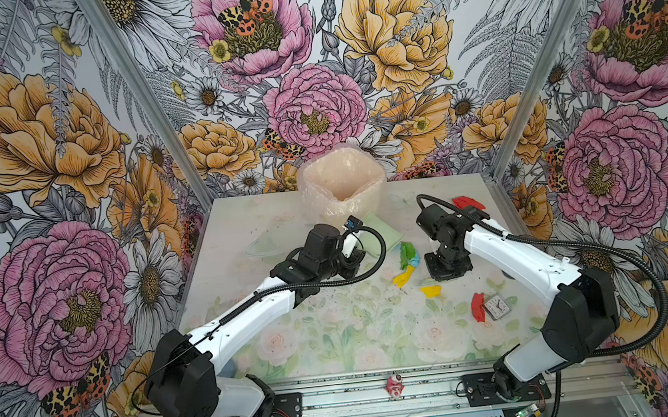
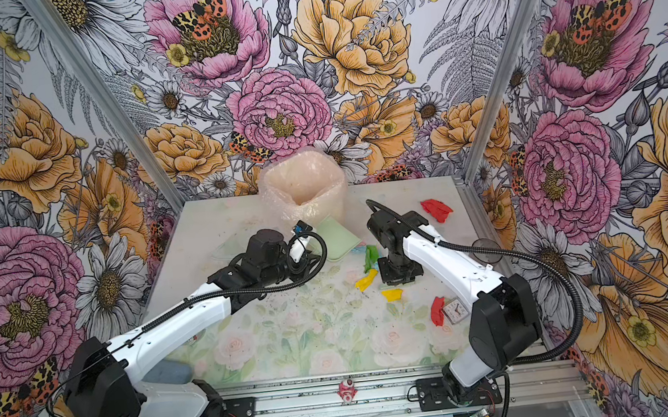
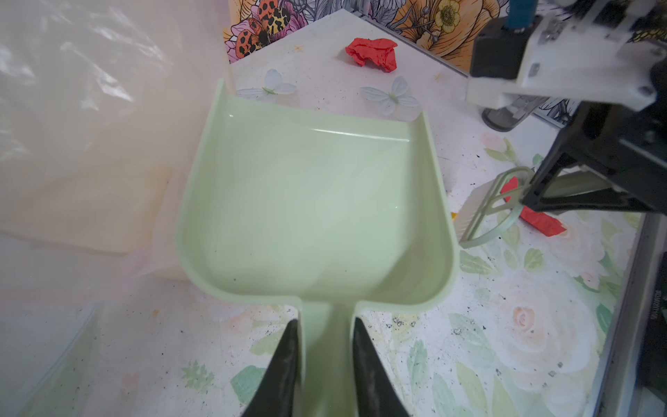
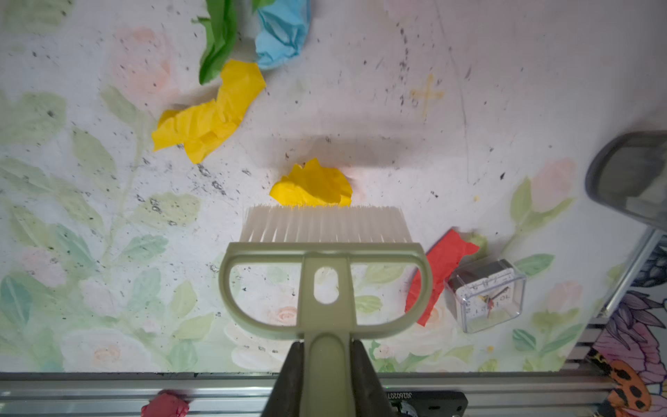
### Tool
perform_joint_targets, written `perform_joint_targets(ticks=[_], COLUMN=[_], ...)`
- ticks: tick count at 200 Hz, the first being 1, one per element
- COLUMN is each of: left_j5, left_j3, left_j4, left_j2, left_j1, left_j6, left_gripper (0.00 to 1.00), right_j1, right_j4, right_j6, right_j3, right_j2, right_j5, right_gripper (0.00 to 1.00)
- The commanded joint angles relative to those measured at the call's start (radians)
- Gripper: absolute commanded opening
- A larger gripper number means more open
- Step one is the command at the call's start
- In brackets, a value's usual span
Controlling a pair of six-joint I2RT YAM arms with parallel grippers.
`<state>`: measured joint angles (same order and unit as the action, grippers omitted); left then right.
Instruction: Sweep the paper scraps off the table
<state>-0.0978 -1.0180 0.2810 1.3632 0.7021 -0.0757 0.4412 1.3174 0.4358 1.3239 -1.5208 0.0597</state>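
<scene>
While the left gripper (image 3: 325, 321) pinches the dustpan (image 3: 310, 202) handle and the right gripper (image 4: 325, 343) pinches the brush (image 4: 325, 260) handle, the paper scraps (image 4: 314, 186) lie on the table (image 4: 361, 90) beside the dustpan's side wall, not its mouth, so strokes could scatter them.

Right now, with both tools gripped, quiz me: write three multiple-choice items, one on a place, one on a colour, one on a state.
1. The small clock sits: A at the far back; B beside a red paper scrap; C dead centre.
2. The paper scrap just ahead of the brush bristles is: A blue; B pink; C yellow.
3. The dustpan in the left gripper is: A empty; B piled with scraps; C upside down.

Answers:
1 B: the right wrist view shows the clock's clear case next to the red piece, near the front edge.
2 C: the piece at the bristle tips is yellow.
3 A: the left wrist view shows a bare pan, open side up.
</scene>
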Motion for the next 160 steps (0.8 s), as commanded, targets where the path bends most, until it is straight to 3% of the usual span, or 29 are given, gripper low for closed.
perform_joint_targets(ticks=[1, 64, 160], left_j5=[0.015, 0.003, 0.018], left_j3=[0.018, 0.014, 0.008], left_j4=[-0.017, -0.036, -0.011], left_j2=[-0.013, 0.009, 0.013], left_j1=[-0.008, -0.009, -0.010], left_j6=[0.022, 0.011, 0.019], left_gripper=[0.00, 0.00, 0.00], right_j1=[-0.014, -0.097, -0.157], right_j4=[0.062, 0.251, 0.160], right_j6=[-0.013, 0.014, -0.066], right_j3=[-0.008, -0.116, -0.167], right_j2=[0.077, 0.247, 0.109], right_j5=[0.029, 0.030, -0.040], right_gripper=[0.00, 0.00, 0.00])
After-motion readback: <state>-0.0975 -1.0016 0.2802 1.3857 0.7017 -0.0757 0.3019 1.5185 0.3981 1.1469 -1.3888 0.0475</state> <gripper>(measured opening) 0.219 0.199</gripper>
